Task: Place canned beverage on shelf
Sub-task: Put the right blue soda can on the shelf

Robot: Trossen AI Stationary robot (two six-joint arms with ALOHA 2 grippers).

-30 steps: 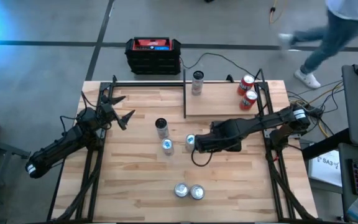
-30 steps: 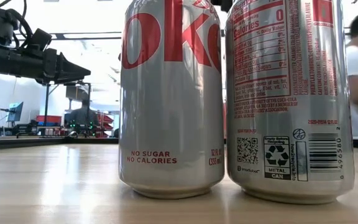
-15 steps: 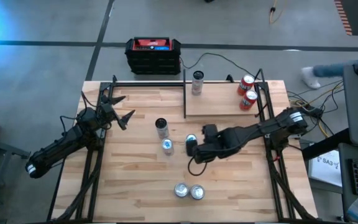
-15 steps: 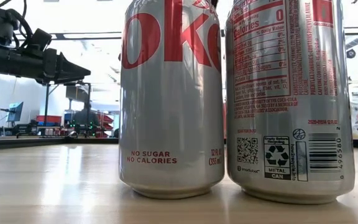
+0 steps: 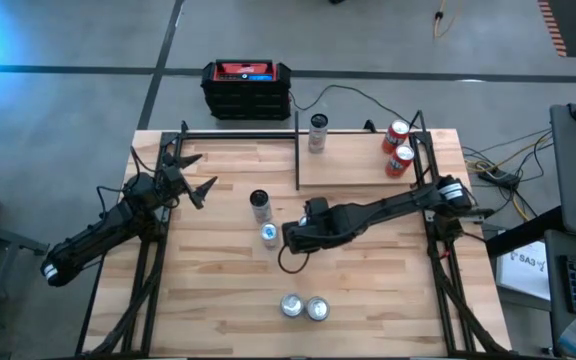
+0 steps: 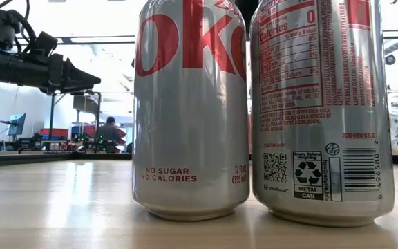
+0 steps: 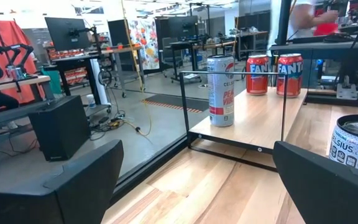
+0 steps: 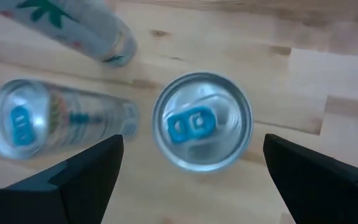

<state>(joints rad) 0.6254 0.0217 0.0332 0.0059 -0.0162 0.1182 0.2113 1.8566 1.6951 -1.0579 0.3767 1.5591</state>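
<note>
Where the table's near edge lies, two Diet Coke cans (image 5: 304,307) are seen standing side by side, touching or nearly so. Farther in, at mid-table, the right gripper (image 5: 290,237) is held with its fingers spread wide above a blue-tabbed can (image 8: 202,121), nothing being gripped; a second blue-tabbed can (image 5: 268,235) and a taller slim can (image 5: 259,204) are stood just beside it. The left gripper (image 5: 190,176) is kept open over the table's left side. On the shelf (image 5: 353,160) at the far edge, a Celsius can (image 5: 317,132) and two Fanta cans (image 5: 398,148) are placed.
</note>
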